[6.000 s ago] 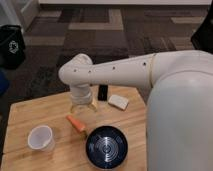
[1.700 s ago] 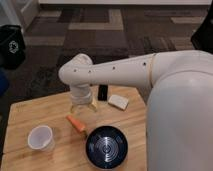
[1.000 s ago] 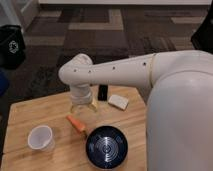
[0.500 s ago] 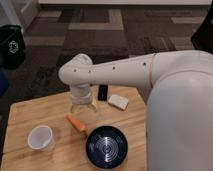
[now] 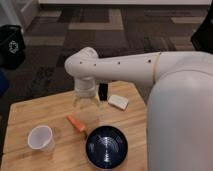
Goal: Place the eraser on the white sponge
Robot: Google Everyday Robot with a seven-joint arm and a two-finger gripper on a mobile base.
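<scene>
Now | white cup (image 5: 41, 137) left at 8 o'clock of gripper (image 5: 86, 106), unneeded | gripper held well above the table near eraser (image 5: 103, 91), judged staged for a grasp; open or closed cannot be told | eraser stood upright at gripper's 1 o'clock, not yet gripped | white sponge (image 5: 118, 102) laid at eraser's 4 o'clock, near, as target

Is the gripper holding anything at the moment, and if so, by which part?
Apparently nothing: the gripper hangs well above the table near the eraser, which stands on the table near the white sponge.
</scene>
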